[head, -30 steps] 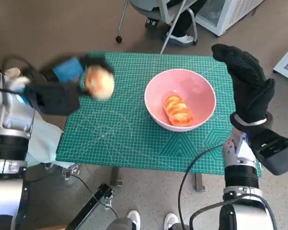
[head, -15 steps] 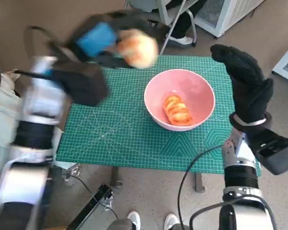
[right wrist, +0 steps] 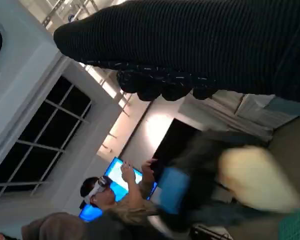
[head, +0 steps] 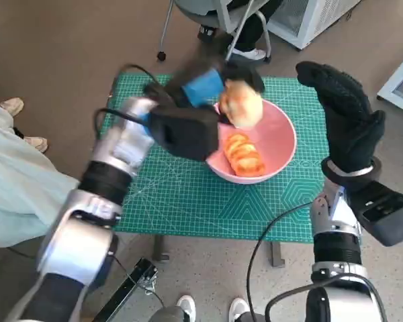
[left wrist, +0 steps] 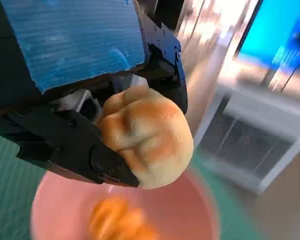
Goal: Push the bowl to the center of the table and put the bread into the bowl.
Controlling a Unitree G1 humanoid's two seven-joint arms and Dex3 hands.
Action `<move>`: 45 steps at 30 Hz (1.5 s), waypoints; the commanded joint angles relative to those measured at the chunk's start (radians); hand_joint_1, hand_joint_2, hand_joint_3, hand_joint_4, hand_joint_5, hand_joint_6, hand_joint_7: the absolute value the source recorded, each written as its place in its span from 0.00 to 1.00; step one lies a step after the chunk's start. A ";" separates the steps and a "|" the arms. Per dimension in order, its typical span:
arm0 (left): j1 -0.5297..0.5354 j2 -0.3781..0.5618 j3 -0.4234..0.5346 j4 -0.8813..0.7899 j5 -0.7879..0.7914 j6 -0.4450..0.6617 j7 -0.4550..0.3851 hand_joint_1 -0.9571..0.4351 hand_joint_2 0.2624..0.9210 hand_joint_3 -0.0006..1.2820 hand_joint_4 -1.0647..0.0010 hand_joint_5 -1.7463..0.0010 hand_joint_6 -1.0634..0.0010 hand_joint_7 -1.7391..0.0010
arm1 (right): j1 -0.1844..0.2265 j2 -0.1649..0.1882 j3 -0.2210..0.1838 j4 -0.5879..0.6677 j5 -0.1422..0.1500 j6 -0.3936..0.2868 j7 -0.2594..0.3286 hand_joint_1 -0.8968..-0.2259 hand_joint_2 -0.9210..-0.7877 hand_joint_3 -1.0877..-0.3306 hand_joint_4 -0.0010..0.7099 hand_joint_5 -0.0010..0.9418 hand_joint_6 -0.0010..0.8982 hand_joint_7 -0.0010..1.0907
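Fingers, left hand (head: 211, 87): black, closed round a pale round bread roll (head: 242, 106), which they hold above the far rim of the pink bowl (head: 282, 155); the left wrist view shows the roll (left wrist: 147, 136) clamped between dark fingers (left wrist: 80, 150) under the blue-taped back of the hand, clear of the bowl's floor.

Person, left edge: pale trouser leg (head: 17, 184) and light shoes (head: 13, 105) on the floor beside the table.

Left forearm (head: 114, 161): pale, reaching across the green cutting mat (head: 174, 194) from the near left corner toward the bowl.

Bowl: pink, standing on the mat to the right of its middle. Contents: one orange-glazed ridged bread (head: 245, 154) lying on the floor of the bowl, below the held roll.

Chair (head: 215, 13): beyond the far edge of the table, a person's light shoe at its base.

Right hand (head: 346, 121): gloved, raised upright at the right side of the table, fingers extended and together, holding nothing, clear of the bowl.
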State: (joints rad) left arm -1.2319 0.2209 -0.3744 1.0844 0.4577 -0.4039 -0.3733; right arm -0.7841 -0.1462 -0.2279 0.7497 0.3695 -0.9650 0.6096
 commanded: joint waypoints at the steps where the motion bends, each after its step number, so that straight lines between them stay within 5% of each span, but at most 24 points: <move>1: -0.043 -0.024 -0.040 0.052 0.022 0.079 -0.140 0.61 0.88 0.12 0.88 0.81 0.89 0.57 | 0.036 -0.003 0.000 -0.017 -0.004 0.012 -0.014 0.44 0.00 0.47 0.48 0.00 0.01 0.72; 6: -0.019 -0.036 -0.044 0.052 0.012 0.089 -0.169 0.58 0.85 0.07 0.98 0.97 0.98 0.71 | 0.047 -0.008 0.000 -0.034 -0.017 0.009 -0.032 0.43 0.00 0.47 0.48 0.00 0.01 0.72; 20: 0.114 -0.036 0.151 -0.004 -0.186 -0.083 -0.019 0.46 0.89 0.06 1.00 1.00 0.99 0.74 | 0.057 -0.013 0.006 -0.051 -0.071 -0.005 -0.100 0.43 0.00 0.46 0.48 0.00 0.01 0.72; 29: 0.234 -0.057 0.363 -0.146 -0.435 -0.256 0.029 0.46 0.99 0.04 0.81 0.99 0.79 0.82 | 0.058 -0.010 0.015 -0.089 -0.109 0.001 -0.157 0.44 0.00 0.46 0.48 0.00 0.01 0.72; 34: 0.360 -0.102 0.429 -0.373 -0.565 -0.269 0.056 0.45 1.00 0.10 0.73 0.98 0.76 0.83 | 0.060 -0.004 0.022 -0.135 -0.157 0.029 -0.223 0.48 0.00 0.45 0.49 0.01 0.01 0.72; 40: 0.490 -0.127 0.449 -0.607 -0.662 -0.185 0.067 0.48 1.00 0.18 0.72 0.98 0.95 0.60 | 0.066 0.002 0.036 -0.202 -0.204 0.073 -0.288 0.50 0.00 0.44 0.49 0.01 0.02 0.72; 45: 0.561 -0.114 0.449 -0.715 -0.683 -0.130 0.058 0.47 1.00 0.20 0.72 0.98 0.97 0.56 | 0.065 0.005 0.051 -0.235 -0.226 0.096 -0.321 0.52 0.00 0.43 0.49 0.01 0.02 0.71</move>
State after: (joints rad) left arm -0.7137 0.1039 0.0674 0.4352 -0.2038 -0.5703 -0.3116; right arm -0.7490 -0.1476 -0.1876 0.5296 0.1559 -0.8912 0.3114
